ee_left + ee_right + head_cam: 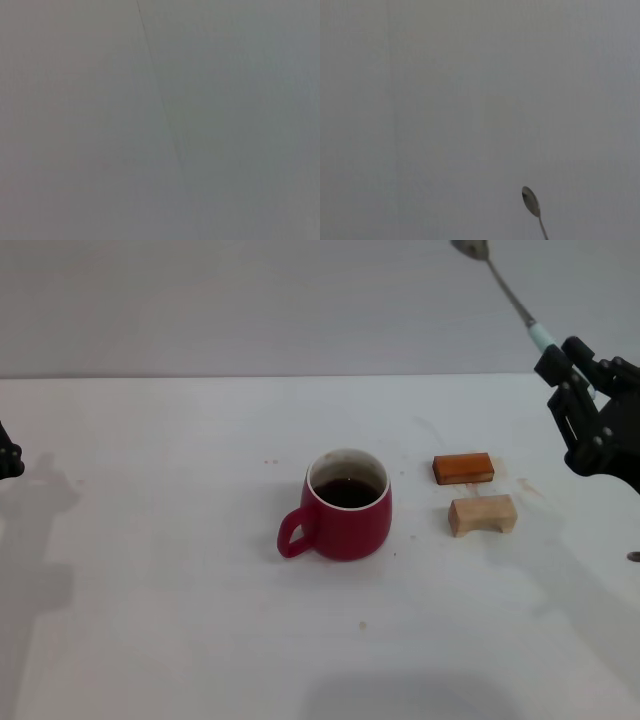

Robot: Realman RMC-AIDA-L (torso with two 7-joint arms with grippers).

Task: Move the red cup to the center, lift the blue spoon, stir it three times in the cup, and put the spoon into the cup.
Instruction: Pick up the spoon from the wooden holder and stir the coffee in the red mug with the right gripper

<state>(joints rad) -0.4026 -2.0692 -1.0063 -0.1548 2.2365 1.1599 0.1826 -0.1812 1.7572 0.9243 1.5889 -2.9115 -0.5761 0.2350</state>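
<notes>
The right gripper (578, 375) is raised above the far right side of the white worktop (180, 570), its dark fingers (562, 368) pinching the pale blue handle of the blue spoon (510, 292). From the fingers the spoon slants up and away toward the wall, grey neck and bowl uppermost, clear of everything on the worktop. In the right wrist view only the metal bowl and a short piece of the neck of the blue spoon (532, 204) show against a plain grey surface. The red cup (342, 506) stands upright near the middle of the worktop, well down and to the left of the fingers, with dark liquid inside and its loop handle turned toward the robot's left. Between the cup and the fingers, nearer the cup, lie two small blocks: an orange-brown block (463, 468) and, just on the near side of it, a pale wooden block (482, 514). The left gripper (8, 452) sits at the far left edge, barely in view; I cannot tell how its fingers stand.
</notes>
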